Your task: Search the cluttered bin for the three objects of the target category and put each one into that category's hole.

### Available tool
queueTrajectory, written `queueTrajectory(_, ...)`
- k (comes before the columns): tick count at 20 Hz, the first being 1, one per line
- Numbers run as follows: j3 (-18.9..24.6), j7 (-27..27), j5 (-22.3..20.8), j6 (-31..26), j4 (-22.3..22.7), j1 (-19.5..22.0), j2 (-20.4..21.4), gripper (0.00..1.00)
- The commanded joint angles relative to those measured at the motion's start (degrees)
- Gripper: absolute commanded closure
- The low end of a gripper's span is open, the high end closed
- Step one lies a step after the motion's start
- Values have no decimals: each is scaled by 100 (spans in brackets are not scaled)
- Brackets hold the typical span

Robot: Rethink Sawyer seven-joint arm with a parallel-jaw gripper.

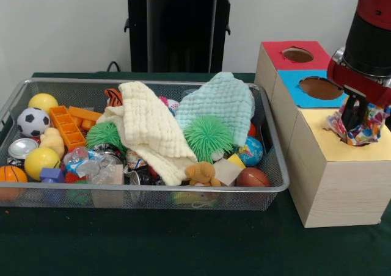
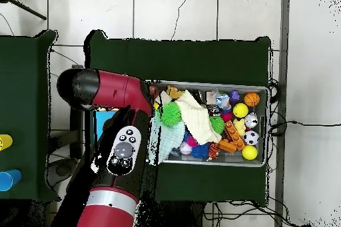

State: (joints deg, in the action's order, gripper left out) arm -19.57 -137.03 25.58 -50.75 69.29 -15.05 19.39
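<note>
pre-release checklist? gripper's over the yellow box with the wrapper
1. Crinkled wrapper held by gripper: ok, fingers closed on it.
2. Gripper over the yellow box top, not the blue or red one: ok.
3. Wrapper centred on the yellow hole: cannot tell, wrapper hides it.
4. Wrapper fully inside the hole: not ok, most of it sits above the surface.
5. Wire bin clear of arm: ok.
6. Overhead confirmation: cannot tell, arm covers the boxes.
</note>
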Motion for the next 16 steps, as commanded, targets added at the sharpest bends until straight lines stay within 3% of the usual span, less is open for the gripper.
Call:
queueTrajectory(1,394,-1627,268,537,511,66,-556,100)
queueTrajectory(4,587,-1362,353,831,477,192,-667,100)
queueTrajectory(7,838,-936,381,1500,487,361,-761,100)
queueTrajectory(16,988,-581,177,1949,116,676,-1242,100)
